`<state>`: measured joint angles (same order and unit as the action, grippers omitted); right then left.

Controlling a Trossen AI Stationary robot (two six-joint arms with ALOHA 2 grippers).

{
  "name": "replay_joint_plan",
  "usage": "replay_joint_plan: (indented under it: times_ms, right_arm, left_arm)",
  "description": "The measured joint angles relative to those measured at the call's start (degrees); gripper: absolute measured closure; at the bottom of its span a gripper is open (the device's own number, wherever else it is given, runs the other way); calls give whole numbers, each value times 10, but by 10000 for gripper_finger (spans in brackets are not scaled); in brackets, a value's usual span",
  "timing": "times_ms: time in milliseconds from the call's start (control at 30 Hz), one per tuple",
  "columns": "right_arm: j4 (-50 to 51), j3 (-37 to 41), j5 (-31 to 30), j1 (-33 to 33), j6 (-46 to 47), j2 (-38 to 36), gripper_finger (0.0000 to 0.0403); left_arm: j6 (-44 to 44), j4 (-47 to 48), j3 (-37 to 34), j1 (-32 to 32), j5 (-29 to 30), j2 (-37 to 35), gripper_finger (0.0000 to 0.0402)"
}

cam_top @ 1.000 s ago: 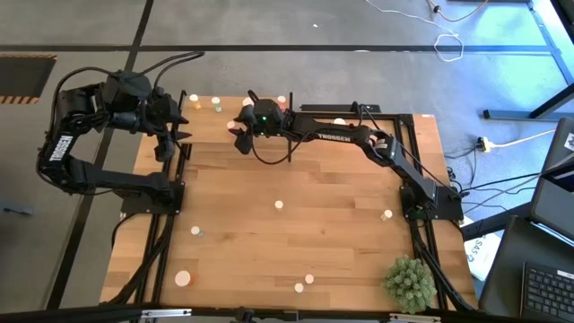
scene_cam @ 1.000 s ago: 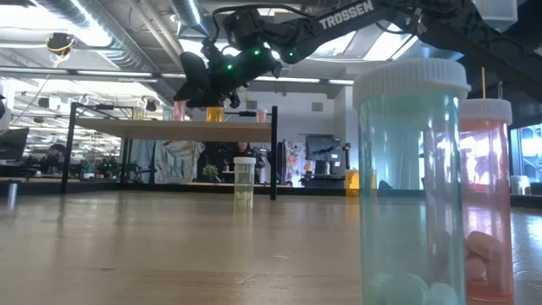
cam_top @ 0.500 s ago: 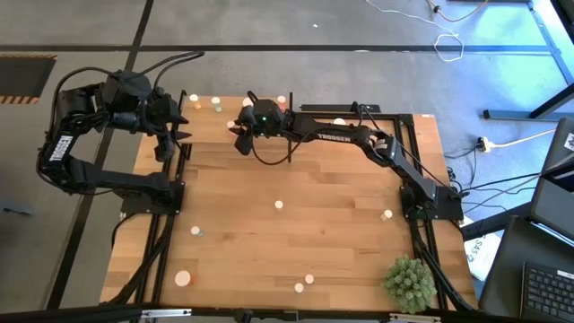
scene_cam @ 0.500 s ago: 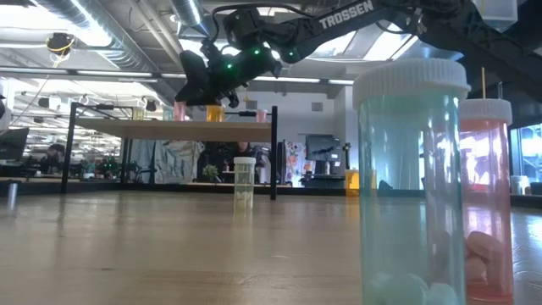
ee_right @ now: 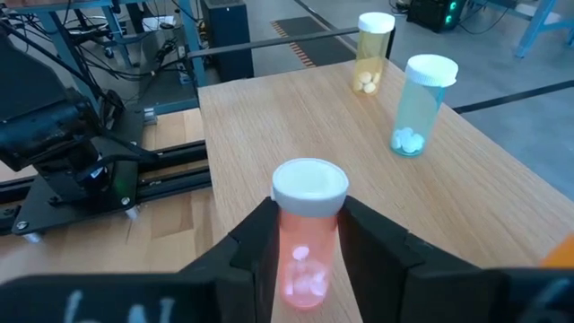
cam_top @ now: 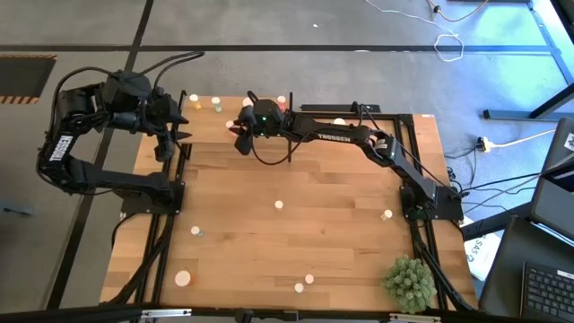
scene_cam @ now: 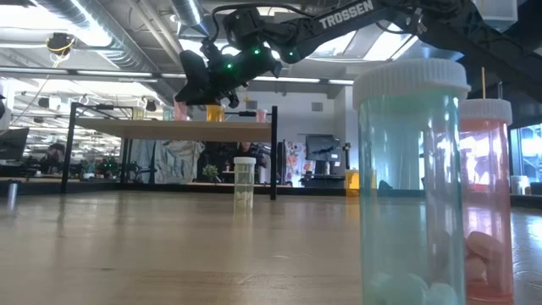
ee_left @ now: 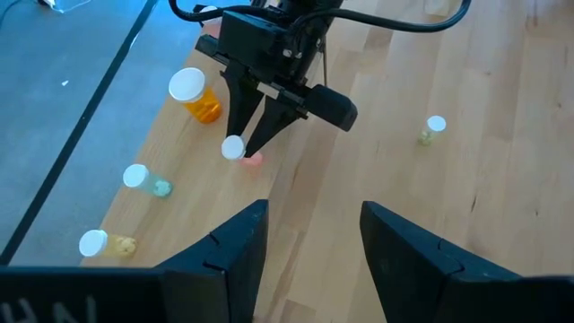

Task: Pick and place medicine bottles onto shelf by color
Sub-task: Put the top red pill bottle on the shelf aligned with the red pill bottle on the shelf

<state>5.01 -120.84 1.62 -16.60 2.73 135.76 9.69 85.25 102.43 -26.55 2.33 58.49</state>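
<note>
My right gripper (ee_right: 309,229) reaches over the light wooden shelf (scene_cam: 169,127) at the table's far side and is shut on a pink medicine bottle (ee_right: 305,260) with a white cap. In the high view this gripper (cam_top: 239,130) sits left of the shelf's middle. On the same shelf top (ee_right: 269,117) stand a yellow bottle (ee_right: 374,54) and a pale green one (ee_right: 421,103), each on its base, and an orange bottle (ee_left: 195,94). My left gripper (ee_left: 314,215) hovers open above the table's far left corner (cam_top: 179,126), holding nothing. My right gripper pinches the pink bottle's body (ee_right: 291,247) just under the cap, one finger (ee_right: 256,247) on each side. The fingers come from the table's right side, slanting a little downward. The bottle stands upright with its bottom (ee_right: 300,301) on the shelf top.
Loose bottles stand about the tabletop: one near the middle (cam_top: 279,205), others at the right (cam_top: 387,215), left (cam_top: 195,231) and near edge (cam_top: 183,279). A pale green bottle (scene_cam: 411,186) and a reddish one (scene_cam: 487,203) stand close to the low camera. A spiky green plant ball (cam_top: 410,283) sits near right.
My right gripper's fingers have closed in on the pink bottle on the shelf without the hand shifting. The bottle has stayed upright in its place.
</note>
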Motion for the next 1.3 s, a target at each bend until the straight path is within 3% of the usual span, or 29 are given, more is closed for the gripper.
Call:
replay_joint_plan:
  times_ms: [1000, 1300]
  right_arm:
    - [7, 0, -6, 15, -30, -1, 289]
    - [36, 0, -6, 16, -30, -38, 289]
  left_arm:
    - [0, 0, 0, 0, 0, 0, 229]
    - [-3, 0, 0, 0, -1, 0, 229]
